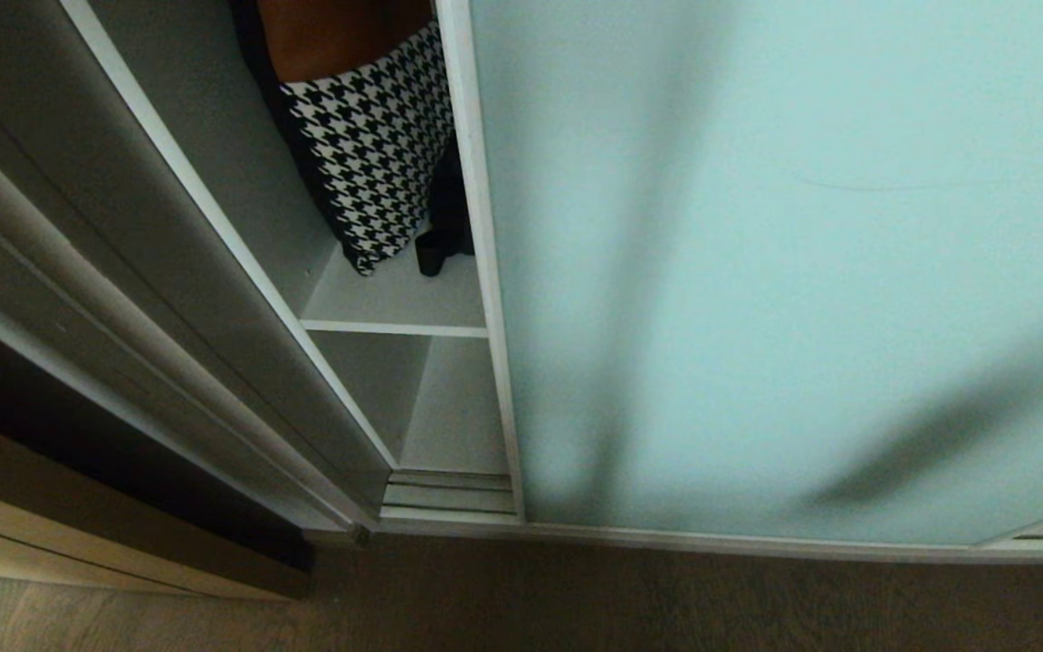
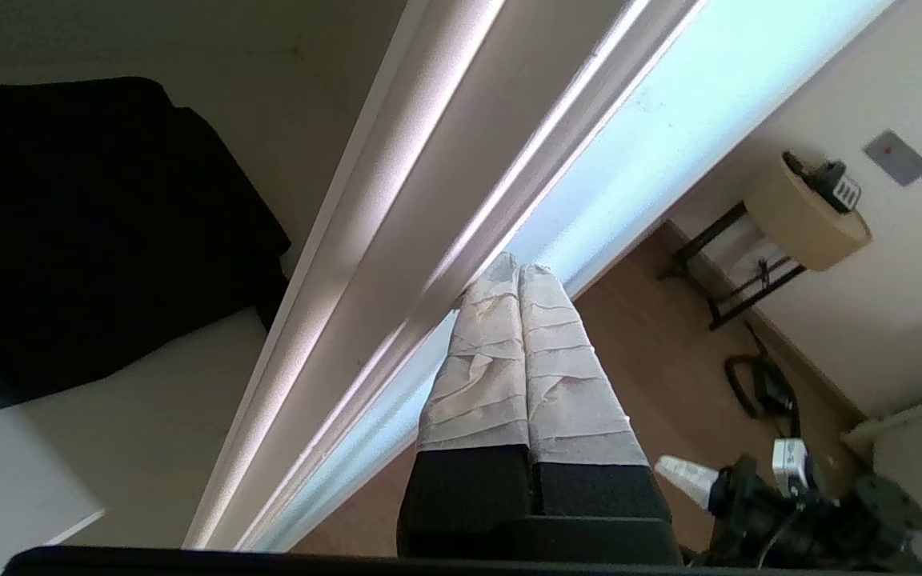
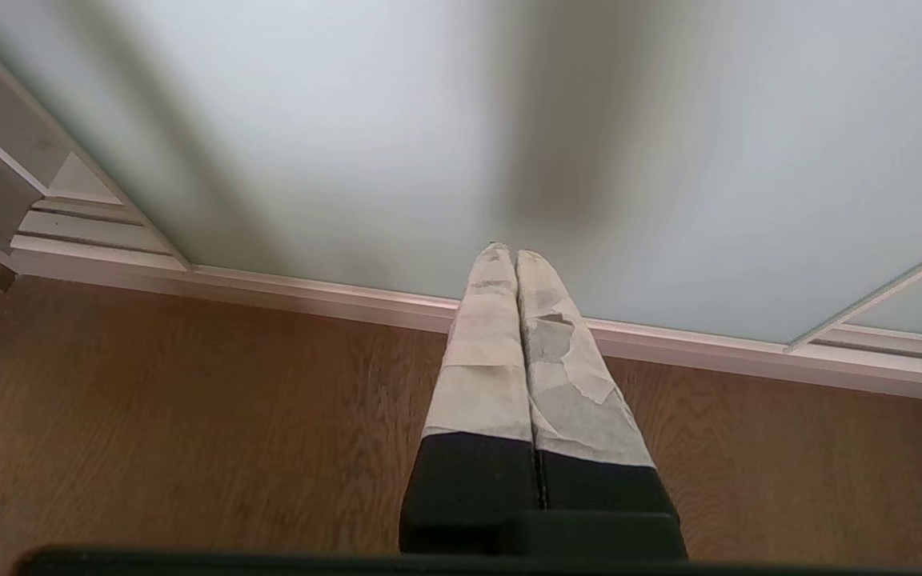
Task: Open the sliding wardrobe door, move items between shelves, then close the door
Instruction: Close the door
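Sliding wardrobe door (image 1: 784, 272) seen partly open; gap at left shows shelves (image 1: 395, 328) w/ houndstooth item standing on one; black bag (image 2: 85, 224) laid on shelf board; left gripper (image 2: 519, 270) fingers closed, empty, by door frame; right gripper (image 3: 505, 254) fingers closed, over floor (image 3: 189, 416).
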